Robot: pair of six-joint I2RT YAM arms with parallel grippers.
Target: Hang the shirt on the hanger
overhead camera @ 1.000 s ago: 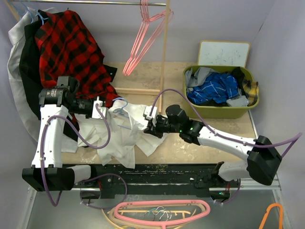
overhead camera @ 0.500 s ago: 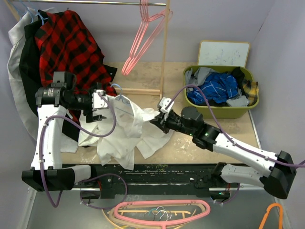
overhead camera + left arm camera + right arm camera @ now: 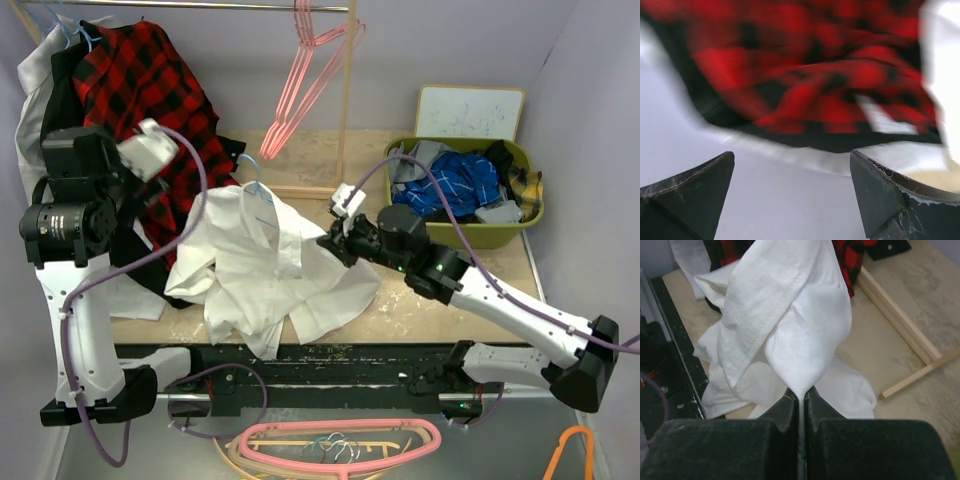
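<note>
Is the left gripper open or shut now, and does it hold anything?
Open and empty: in its wrist view the left gripper shows fingers far apart, only the blurred plaid shirt beyond them.

Your top view looks down from above and behind the arm bases, far enough back to take in the whole beige table and the tall wooden garment rack. Your left wrist camera faces the red-and-black plaid shirt from very close, blurred, past the left gripper's fingers; the top view shares that plaid shirt. Your right wrist camera looks along the right gripper's fingers onto the large plain white cloth shirt and the rack's wooden base rail, both shared with the top view.
</note>
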